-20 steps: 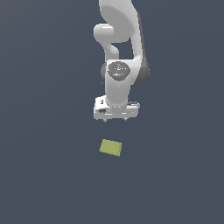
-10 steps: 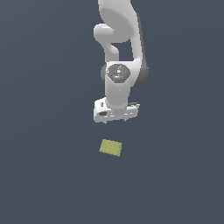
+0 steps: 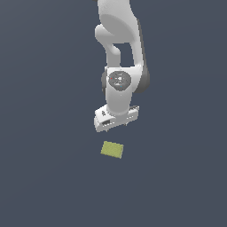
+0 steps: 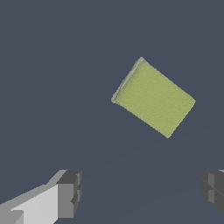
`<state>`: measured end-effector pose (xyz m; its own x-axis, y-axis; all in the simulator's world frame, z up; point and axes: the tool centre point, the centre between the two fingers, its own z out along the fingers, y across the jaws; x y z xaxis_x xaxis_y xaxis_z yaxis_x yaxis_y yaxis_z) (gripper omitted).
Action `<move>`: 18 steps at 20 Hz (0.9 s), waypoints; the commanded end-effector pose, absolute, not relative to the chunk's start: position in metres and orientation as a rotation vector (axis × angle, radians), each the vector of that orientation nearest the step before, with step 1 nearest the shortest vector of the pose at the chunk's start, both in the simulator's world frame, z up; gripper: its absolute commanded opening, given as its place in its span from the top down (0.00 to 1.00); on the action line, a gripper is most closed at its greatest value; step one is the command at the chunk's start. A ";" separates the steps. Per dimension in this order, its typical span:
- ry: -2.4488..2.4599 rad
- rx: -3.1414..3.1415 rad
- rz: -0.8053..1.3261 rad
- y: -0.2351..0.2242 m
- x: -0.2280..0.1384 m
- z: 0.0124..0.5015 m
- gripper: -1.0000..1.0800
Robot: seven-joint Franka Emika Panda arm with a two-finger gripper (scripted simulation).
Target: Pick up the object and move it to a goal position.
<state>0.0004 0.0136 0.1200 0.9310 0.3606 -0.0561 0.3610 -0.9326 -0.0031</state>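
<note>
Dark slate-blue table (image 3: pixel 48 177) fills both views, plain and unmarked. On it lies the block (image 3: pixel 112 149), a small flat yellow-green rectangle with a faint grid texture, resting flat and turned at an angle to the picture edges. The white arm (image 3: pixel 120 53) comes down from the top of the exterior view, and its hand (image 3: pixel 116 125) hangs above the block, apart from it and touching nothing. In that view the block sits just below the hand, slightly toward the exterior view's left.

In the wrist view the hand (image 4: pixel 140 188) is spread wide: its two dark grey fingertips (image 4: pixel 70 188) stand far apart with only bare table between them. The block (image 4: pixel 153 97) lies beyond the fingertips, outside the gap, and is narrower than that gap.
</note>
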 end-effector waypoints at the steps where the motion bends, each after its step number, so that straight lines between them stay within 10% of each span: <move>1: 0.681 3.059 -0.084 0.013 0.006 0.116 0.04; 18: 1.366 2.826 -0.051 0.005 0.041 0.088 0.04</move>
<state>0.0376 0.0061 0.0910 0.6530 0.7566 -0.0326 0.7567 -0.6536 -0.0124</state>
